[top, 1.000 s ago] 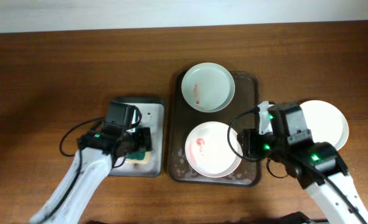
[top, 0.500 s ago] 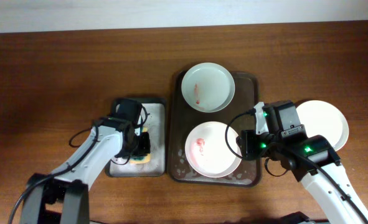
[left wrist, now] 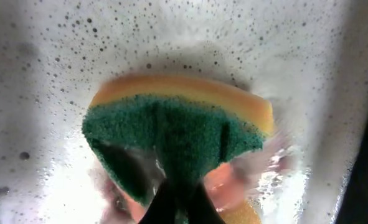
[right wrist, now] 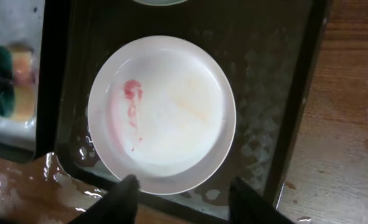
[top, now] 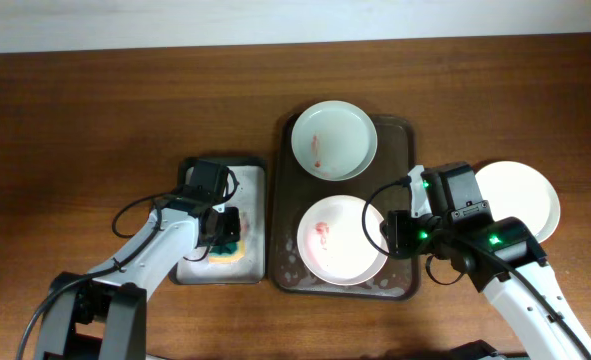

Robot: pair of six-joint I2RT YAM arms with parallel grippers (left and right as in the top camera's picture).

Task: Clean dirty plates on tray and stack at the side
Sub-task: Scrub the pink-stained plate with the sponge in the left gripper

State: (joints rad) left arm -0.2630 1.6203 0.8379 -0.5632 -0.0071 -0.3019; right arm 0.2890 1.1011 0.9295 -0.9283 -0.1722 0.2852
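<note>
On the dark brown tray (top: 407, 140) lie two dirty plates, each with a red smear: one at the far end (top: 335, 140) and one at the near end (top: 340, 240). A third white plate (top: 520, 200) sits on the table to the right of the tray. My right gripper (top: 393, 232) hangs open over the near plate's (right wrist: 162, 115) right edge, and its fingertips (right wrist: 129, 185) hover well above the rim. My left gripper (left wrist: 179, 186) is shut on the green-and-yellow sponge (left wrist: 171, 130) inside the small tray.
The small dark tray (top: 253, 172) stands left of the big tray, its inside bare pale metal with drops of water. Water lies puddled on the big tray's floor (right wrist: 264, 93) and on the wood beside it. Bare wooden table surrounds both trays.
My left gripper's jaws have closed onto the sponge in the small tray. The right gripper has shifted only slightly and stays open by the near plate.
</note>
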